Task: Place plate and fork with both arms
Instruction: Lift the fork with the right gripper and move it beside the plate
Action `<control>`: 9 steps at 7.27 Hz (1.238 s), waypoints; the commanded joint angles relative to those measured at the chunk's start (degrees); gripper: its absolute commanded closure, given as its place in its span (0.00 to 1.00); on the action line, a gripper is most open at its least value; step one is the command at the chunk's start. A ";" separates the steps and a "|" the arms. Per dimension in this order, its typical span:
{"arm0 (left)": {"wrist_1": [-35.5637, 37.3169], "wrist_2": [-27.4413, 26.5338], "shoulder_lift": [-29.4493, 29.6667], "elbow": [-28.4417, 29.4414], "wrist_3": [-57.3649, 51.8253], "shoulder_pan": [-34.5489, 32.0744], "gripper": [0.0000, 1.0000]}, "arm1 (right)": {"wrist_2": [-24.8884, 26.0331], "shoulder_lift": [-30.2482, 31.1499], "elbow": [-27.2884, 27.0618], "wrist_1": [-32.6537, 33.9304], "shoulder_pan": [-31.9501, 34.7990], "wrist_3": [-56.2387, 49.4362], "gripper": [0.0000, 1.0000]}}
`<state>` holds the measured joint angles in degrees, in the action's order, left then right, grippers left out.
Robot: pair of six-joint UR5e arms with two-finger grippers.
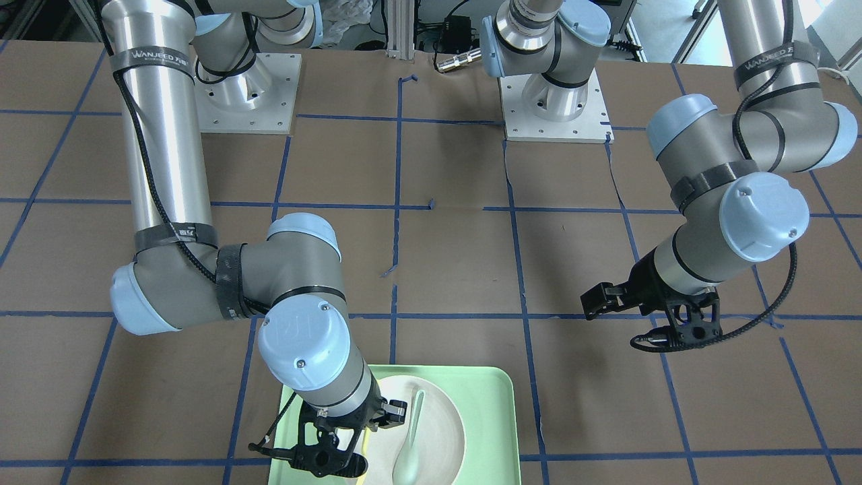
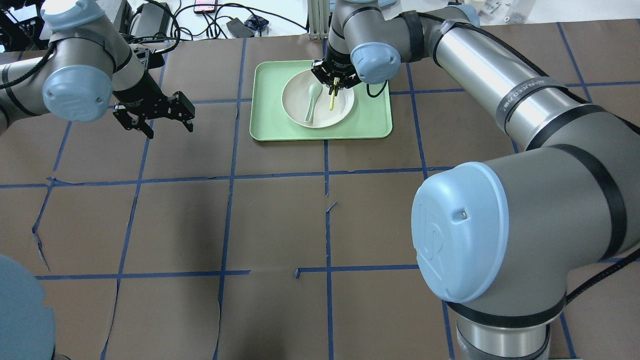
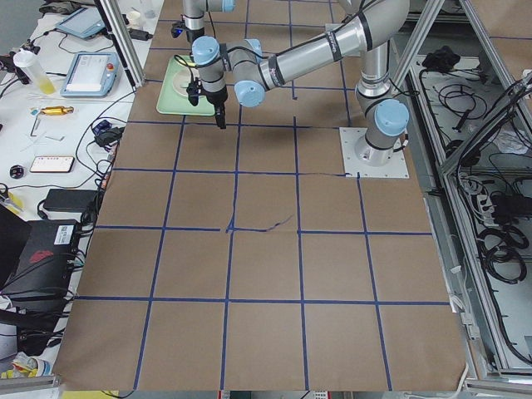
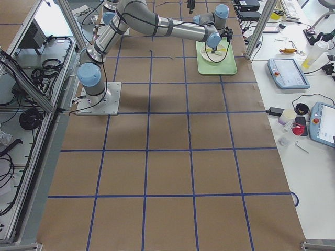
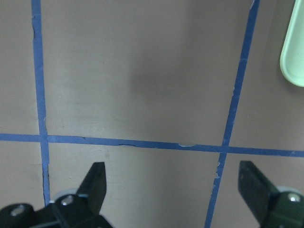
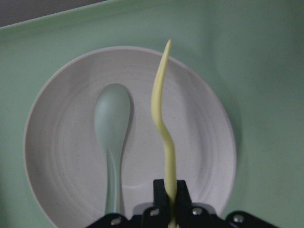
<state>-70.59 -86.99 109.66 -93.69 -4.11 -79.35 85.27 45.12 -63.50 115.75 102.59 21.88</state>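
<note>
The off-white plate (image 2: 342, 107) lies in the mint-green tray (image 2: 372, 120) at the far middle of the table. My right gripper (image 2: 334, 83) hovers over the plate, shut on the pale-yellow fork (image 2: 332, 98). In the right wrist view the fork (image 6: 161, 114) sticks out from the gripper (image 6: 170, 194) above the plate (image 6: 204, 142). My left gripper (image 2: 170, 130) is open and empty above bare table, left of the tray. It also shows open in the left wrist view (image 5: 173, 185).
A pale grey-green spoon (image 2: 312, 103) lies in the plate, left of the fork; it also shows in the right wrist view (image 6: 113, 133). The tray's corner (image 5: 294, 52) shows in the left wrist view. Brown paper with blue tape lines covers the table.
</note>
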 commanded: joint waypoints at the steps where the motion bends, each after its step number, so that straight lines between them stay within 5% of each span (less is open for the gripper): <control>1: 0.10 0.68 0.81 0.00 0.86 -0.01 0.00 | 12.41 0.76 -1.35 -4.52 -0.90 -5.78 1.00; 2: 0.01 0.86 1.08 0.00 0.95 -0.01 0.00 | 19.94 0.85 -3.45 -4.83 -0.99 -9.45 1.00; 3: -0.69 0.95 1.52 0.00 0.95 0.08 0.00 | 21.15 0.68 -4.08 -4.83 -0.99 -9.40 1.00; 9: -0.69 0.59 1.61 -2.99 0.86 0.08 0.00 | 19.85 -2.57 -0.40 -4.92 -0.73 -6.50 0.94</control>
<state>-70.87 -86.33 111.36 -96.55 -3.39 -79.24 105.60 43.37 -64.95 110.86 101.79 15.02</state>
